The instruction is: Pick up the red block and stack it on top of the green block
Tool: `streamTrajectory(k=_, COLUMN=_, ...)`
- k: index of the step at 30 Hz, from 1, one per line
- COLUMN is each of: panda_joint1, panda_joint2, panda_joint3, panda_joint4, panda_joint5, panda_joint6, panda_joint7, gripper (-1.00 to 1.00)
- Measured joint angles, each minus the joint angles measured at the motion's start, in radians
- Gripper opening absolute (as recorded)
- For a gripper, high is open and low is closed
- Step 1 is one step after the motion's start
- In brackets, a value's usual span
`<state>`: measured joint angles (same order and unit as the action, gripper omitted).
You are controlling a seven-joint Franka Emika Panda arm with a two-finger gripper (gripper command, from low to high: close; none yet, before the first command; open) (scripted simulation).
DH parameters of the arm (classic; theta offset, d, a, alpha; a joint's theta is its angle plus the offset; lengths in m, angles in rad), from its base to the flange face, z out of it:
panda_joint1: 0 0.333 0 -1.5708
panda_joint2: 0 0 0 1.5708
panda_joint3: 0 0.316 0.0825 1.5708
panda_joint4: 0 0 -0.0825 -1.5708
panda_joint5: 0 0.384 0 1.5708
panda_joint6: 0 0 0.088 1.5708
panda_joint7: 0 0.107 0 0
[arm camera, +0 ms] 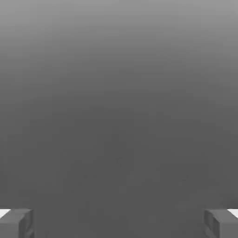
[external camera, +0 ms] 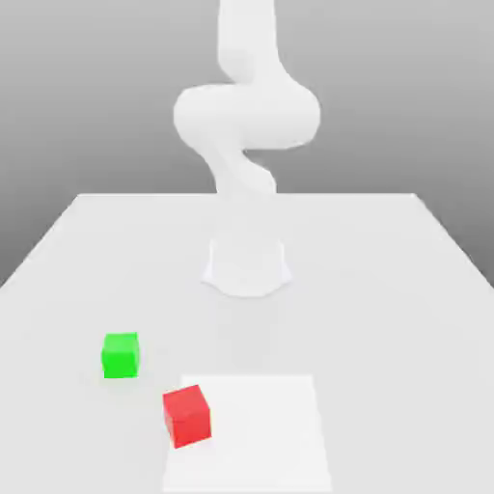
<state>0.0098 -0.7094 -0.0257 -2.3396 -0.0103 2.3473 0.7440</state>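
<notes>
The red block (external camera: 187, 415) rests on the table near the front, at the exterior view's left, on the left edge of a paler square patch. The green block (external camera: 121, 355) sits on the table a short way behind it and further to the left, apart from it. In the hand view my gripper (arm camera: 119, 223) is open, its two grey fingertips (arm camera: 16, 222) set wide apart with nothing between them and only plain grey background ahead. The arm (external camera: 246, 116) rises from its base and bends upward out of the picture.
The arm's round white base (external camera: 247, 268) stands at the middle of the white table (external camera: 386, 289). A paler square patch (external camera: 260, 434) lies at the front centre. The table's edges run along the left, right and back.
</notes>
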Motion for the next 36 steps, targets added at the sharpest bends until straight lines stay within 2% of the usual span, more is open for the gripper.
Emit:
streamTrajectory(k=10, panda_joint1=0.030, panda_joint2=0.367, panda_joint3=-0.112, panda_joint4=-0.160, panda_joint5=-0.013, panda_joint6=0.192, panda_joint7=-0.249, gripper=0.00)
streamTrajectory(k=18, panda_joint1=0.023, panda_joint2=0.659, panda_joint3=-0.172, panda_joint4=-0.286, panda_joint5=0.026, panda_joint6=0.343, panda_joint7=-0.479, gripper=0.00)
streamTrajectory(k=21, panda_joint1=0.006, panda_joint2=0.769, panda_joint3=-0.172, panda_joint4=-0.328, panda_joint5=0.051, panda_joint6=0.403, panda_joint7=-0.566, gripper=0.00)
streamTrajectory(k=26, panda_joint1=-0.043, panda_joint2=0.951, panda_joint3=-0.107, panda_joint4=-0.315, panda_joint5=0.135, panda_joint6=0.546, panda_joint7=-0.647, gripper=0.00)
streamTrajectory(k=27, panda_joint1=-0.057, panda_joint2=0.986, panda_joint3=-0.089, panda_joint4=-0.310, panda_joint5=0.151, panda_joint6=0.575, panda_joint7=-0.659, gripper=-1.00)
streamTrajectory(k=33, panda_joint1=-0.065, panda_joint2=1.003, panda_joint3=-0.080, panda_joint4=-0.307, panda_joint5=0.157, panda_joint6=0.588, panda_joint7=-0.663, gripper=-1.00)
streamTrajectory(k=36, panda_joint1=-0.049, panda_joint2=0.941, panda_joint3=-0.102, panda_joint4=-0.317, panda_joint5=0.124, panda_joint6=0.537, panda_joint7=-0.639, gripper=-1.00)
